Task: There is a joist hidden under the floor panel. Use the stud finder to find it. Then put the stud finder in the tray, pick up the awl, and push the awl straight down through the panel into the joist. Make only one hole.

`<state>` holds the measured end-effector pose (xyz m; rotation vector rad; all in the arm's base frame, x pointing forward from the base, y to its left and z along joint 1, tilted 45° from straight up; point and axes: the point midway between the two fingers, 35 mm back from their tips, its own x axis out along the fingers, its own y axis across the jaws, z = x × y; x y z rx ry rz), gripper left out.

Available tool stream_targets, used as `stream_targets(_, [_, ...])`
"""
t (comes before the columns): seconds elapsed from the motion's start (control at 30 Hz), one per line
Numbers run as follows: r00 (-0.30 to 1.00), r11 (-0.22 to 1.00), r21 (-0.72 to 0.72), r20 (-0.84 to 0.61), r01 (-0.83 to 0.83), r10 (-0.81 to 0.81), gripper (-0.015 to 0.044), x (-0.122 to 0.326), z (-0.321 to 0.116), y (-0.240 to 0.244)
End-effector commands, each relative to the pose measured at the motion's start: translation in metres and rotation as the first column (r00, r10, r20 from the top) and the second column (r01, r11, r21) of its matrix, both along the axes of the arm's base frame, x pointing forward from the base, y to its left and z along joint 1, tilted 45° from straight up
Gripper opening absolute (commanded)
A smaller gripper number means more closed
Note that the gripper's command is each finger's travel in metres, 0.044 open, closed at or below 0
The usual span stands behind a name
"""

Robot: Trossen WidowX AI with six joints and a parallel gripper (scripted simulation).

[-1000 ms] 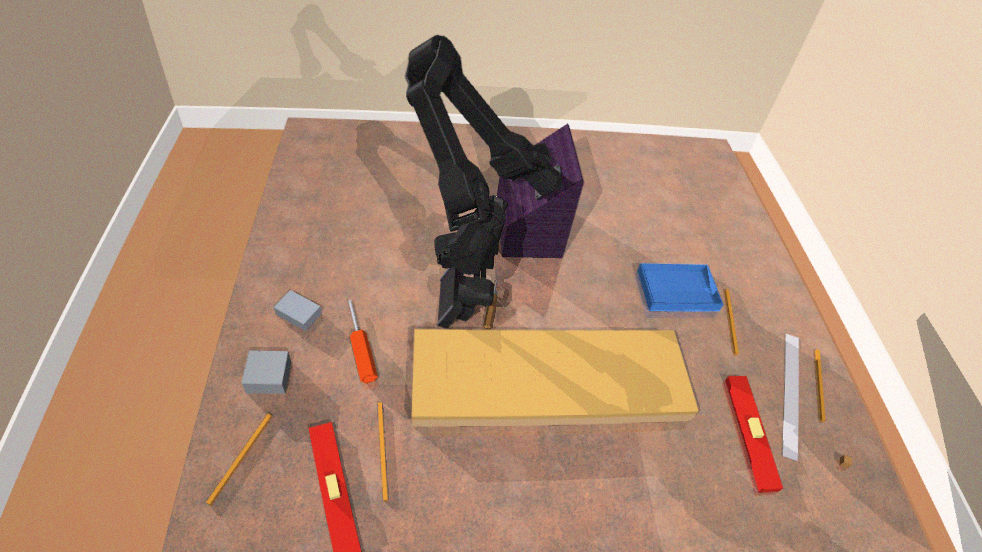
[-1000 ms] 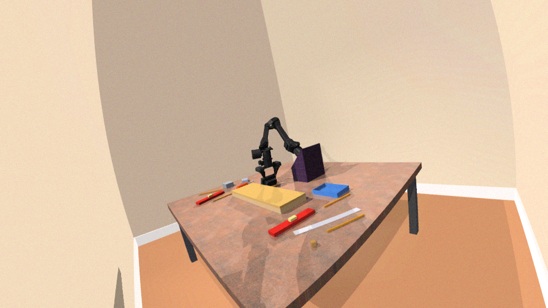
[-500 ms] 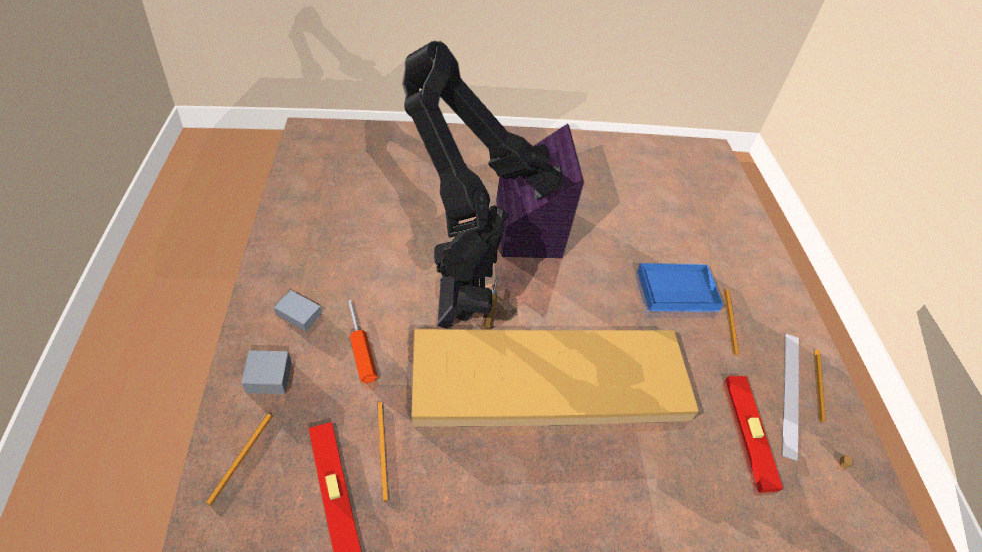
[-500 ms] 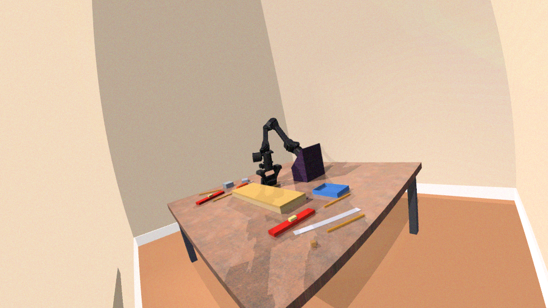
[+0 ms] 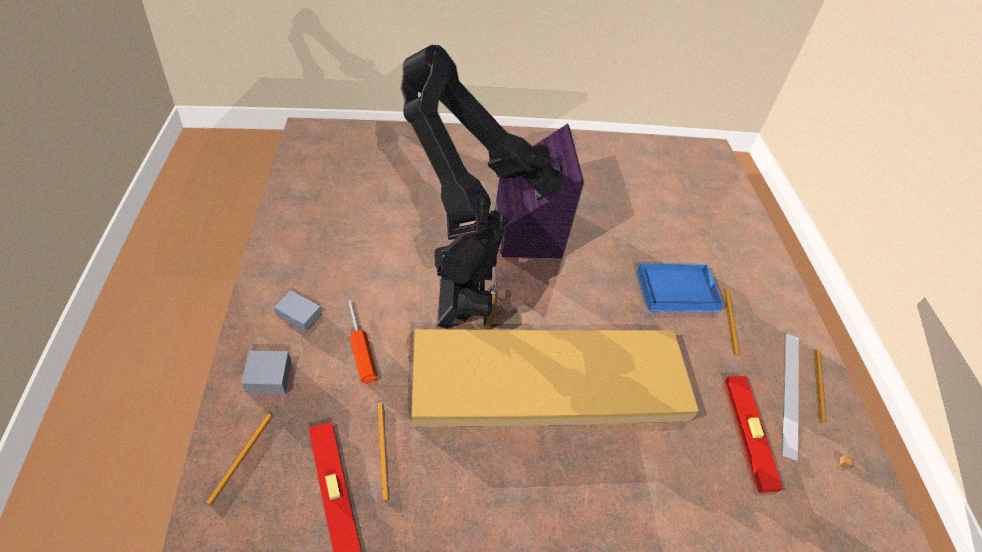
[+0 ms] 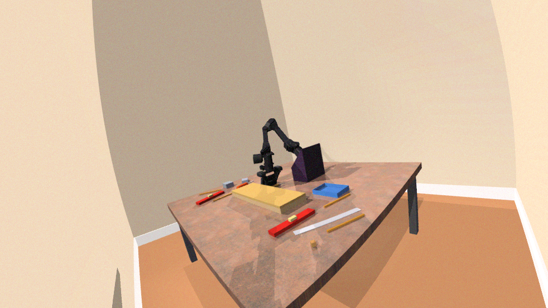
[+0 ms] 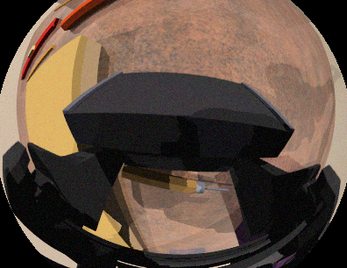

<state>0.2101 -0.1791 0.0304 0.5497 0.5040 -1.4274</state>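
Note:
The stud finder [image 5: 446,308] [image 7: 174,96] is a dark block standing on the table behind the yellow floor panel [image 5: 463,386] [image 6: 266,197] [image 7: 52,105]. My gripper [image 6: 269,176] [image 7: 179,146] is open, low over the stud finder, with a finger on either side of its narrower part. The awl [image 5: 492,313] [image 7: 183,184], with a wooden handle and a thin metal tip, lies close beside it, on the tray side, partly hidden by the gripper. The blue tray [image 5: 678,286] [image 6: 331,195] is empty, at the right. No joist shows.
An orange screwdriver [image 5: 363,356] and two grey blocks [image 5: 297,309] [image 5: 266,371] lie left. Red levels [image 5: 335,513] [image 5: 743,405] flank the panel. A pale ruler [image 5: 791,394], several thin orange rods and a small cube [image 5: 845,460] lie around. The arm's purple mount [image 5: 539,227] stands behind.

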Motion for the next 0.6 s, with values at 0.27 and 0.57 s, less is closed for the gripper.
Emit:
stream_targets(0.27, [1.0,1.0,0.002,-0.002,-0.004,0.004,0.0287,0.0003,-0.0002,0.0006])
stream_targets(0.57, [1.0,1.0,0.006,-0.001,-0.003,0.003,0.0051,0.001,0.0059,0.0078])
